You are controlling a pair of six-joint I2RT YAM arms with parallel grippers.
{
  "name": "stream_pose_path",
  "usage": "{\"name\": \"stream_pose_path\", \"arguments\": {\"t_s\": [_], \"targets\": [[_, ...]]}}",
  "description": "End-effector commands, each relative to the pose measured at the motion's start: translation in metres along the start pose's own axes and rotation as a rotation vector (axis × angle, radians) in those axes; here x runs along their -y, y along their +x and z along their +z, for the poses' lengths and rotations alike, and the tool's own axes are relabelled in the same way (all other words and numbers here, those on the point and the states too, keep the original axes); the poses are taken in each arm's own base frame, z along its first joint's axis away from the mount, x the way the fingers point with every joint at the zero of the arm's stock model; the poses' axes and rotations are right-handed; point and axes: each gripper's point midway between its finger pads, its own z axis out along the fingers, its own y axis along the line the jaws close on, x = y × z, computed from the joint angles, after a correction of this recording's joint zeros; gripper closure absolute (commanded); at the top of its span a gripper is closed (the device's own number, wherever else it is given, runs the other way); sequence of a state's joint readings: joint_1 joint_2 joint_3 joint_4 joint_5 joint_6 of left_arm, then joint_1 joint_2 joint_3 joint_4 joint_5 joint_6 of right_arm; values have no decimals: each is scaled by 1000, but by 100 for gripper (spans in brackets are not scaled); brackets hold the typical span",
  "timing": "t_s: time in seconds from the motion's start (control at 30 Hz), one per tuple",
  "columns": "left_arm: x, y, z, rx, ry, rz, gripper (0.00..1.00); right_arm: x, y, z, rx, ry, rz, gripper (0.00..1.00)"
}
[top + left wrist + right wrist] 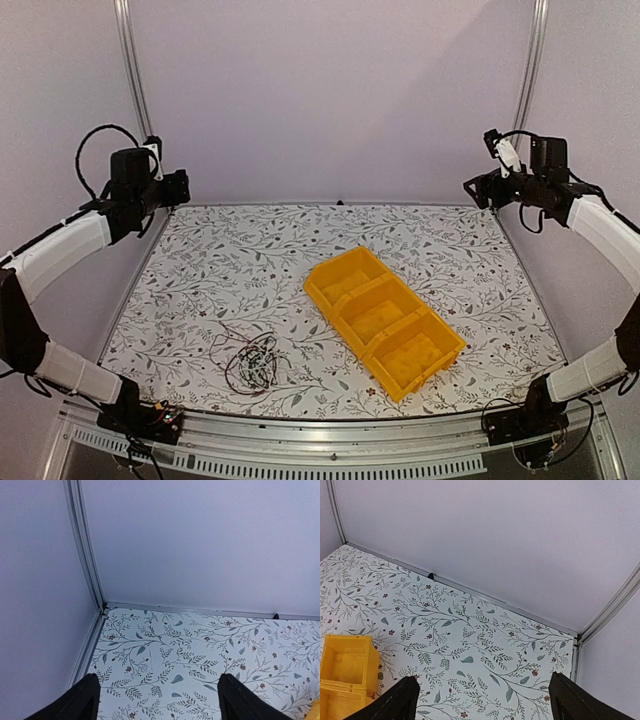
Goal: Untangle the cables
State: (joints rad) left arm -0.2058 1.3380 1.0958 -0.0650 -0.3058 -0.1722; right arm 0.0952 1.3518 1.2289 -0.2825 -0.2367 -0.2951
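Hovers high at both back corners, nothing gripped.
Holds left hand [178, 188] over far-left bench [230, 250] corner, jaws spread wide, empty; leaves cables [250, 362] in small tangled heap near front-left edge, left of yellow three-compartment bin [385, 320] lying diagonally mid-bench, apart from it; holds right hand [478, 190] over far-right corner, spread slightly wider, empty.

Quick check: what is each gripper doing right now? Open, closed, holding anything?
Left gripper: open, holding nothing.
Right gripper: open, holding nothing.
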Motion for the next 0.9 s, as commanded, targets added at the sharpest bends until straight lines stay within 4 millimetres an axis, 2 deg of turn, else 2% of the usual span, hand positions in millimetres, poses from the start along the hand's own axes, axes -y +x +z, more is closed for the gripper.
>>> {"name": "stream_pose_path", "arguments": {"t_s": [0.0, 0.1, 0.2, 0.3, 0.43, 0.53, 0.63, 0.77, 0.87], "targets": [[17, 10, -7, -40, 142, 34, 24, 2, 5, 9, -9, 38, 25, 4], [33, 34, -11, -166, 180, 40, 39, -14, 7, 12, -20, -47, 0, 2], [58, 67, -20, -336, 274, -11, 53, -31, 12, 10, -25, -138, -59, 2], [81, 95, -40, -472, 301, -60, 58, -49, 16, 7, -27, -227, -93, 4], [102, 135, -70, -616, 328, -142, 60, -74, 20, 2, -25, -340, -109, 12], [110, 181, -91, -800, 339, -199, 63, -102, 26, -3, -25, -448, -142, 16], [107, 222, -109, -963, 293, -208, 69, -139, 35, -6, -41, -560, -190, 20], [103, 249, -128, -1086, 256, -211, 66, -177, 38, -7, -47, -677, -227, 24], [94, 260, -137, -1142, 199, -216, 64, -193, 40, -6, -57, -728, -214, 25]]}}
